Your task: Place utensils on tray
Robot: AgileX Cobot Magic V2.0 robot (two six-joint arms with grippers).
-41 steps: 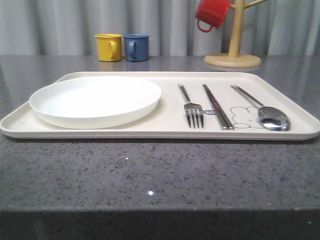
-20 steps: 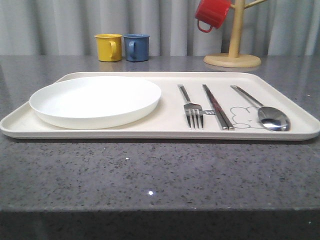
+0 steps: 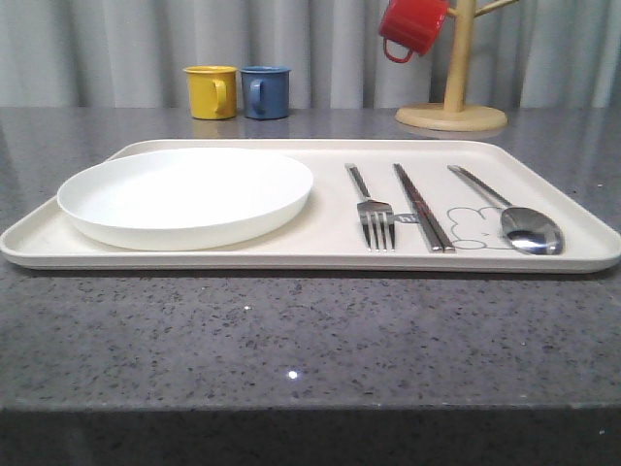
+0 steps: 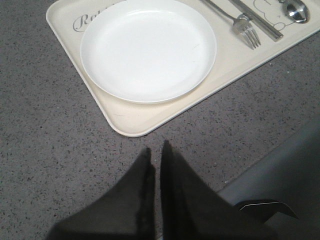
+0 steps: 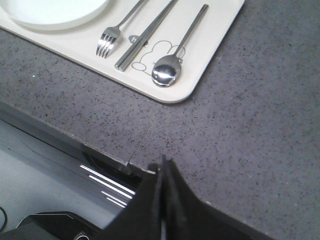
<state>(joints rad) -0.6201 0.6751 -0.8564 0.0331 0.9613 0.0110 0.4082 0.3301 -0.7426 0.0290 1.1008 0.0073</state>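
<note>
Already done, by the look: fork (image 3: 376, 216), chopsticks (image 3: 422, 207), spoon (image 3: 530, 230) flat on tray (image 3: 320, 260), right of plate (image 3: 184, 196). Left gripper (image 4: 155, 160) and right gripper (image 5: 164, 165) pinched closed, holding nothing, near table (image 3: 291, 330) edge. Nothing left to lift.

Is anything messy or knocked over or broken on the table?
Nothing stands out. The fork, chopsticks and spoon lie side by side on the tray, beside the white plate. The yellow mug and blue mug stand upright, and the red mug hangs on its wooden stand.
</note>
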